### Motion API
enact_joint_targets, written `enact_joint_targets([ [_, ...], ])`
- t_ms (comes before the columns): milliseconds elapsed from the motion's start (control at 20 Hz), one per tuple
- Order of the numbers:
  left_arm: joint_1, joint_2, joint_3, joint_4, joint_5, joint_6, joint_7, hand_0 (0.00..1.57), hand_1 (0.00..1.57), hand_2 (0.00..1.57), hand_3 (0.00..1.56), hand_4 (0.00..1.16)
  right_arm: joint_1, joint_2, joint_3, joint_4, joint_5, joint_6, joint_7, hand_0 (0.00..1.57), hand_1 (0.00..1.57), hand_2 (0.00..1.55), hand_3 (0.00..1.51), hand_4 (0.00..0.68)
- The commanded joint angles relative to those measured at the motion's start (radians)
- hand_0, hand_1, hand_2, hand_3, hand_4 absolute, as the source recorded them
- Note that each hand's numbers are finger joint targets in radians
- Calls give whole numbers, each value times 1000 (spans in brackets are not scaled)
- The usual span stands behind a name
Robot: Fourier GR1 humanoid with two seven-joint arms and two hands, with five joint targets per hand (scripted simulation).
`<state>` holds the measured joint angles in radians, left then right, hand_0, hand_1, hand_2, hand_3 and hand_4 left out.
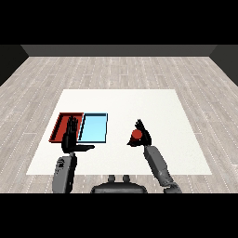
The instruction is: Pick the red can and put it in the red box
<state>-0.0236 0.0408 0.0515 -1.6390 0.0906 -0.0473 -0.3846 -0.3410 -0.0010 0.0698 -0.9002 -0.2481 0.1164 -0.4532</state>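
Red can point(136, 135) toward the table's point(186, 153) near edge, right of the blue tray point(94, 128), right hand point(143, 136) curled round it. Probably light, stiff, smooth-sided; best held round the middle. Left hand point(70, 135) open, fingers straight, over the red tray point(60, 126).

right hand point(143, 136) curled round red can point(136, 135); left hand point(70, 135) flat over red tray point(59, 126)
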Motion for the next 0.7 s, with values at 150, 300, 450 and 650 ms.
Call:
enact_joint_targets([
  [150,-3,10,12,16,4,-10,2,0,0,0,0,0,-55,1,33,78,-39,-26,-28,0,0,0,0,0],
  [300,-67,18,35,70,28,-19,-5,0,0,0,0,0,-85,1,9,211,-6,-17,-92,0,0,0,0,0],
  [450,25,-10,-2,22,-13,1,-44,0,0,0,0,0,-138,1,15,196,4,-114,-24,0,0,0,0,0],
  [650,74,-18,-8,23,-15,-6,-89,0,0,0,0,0,-123,1,54,216,-21,-237,-75,1262,1262,1324,1280,269],
])
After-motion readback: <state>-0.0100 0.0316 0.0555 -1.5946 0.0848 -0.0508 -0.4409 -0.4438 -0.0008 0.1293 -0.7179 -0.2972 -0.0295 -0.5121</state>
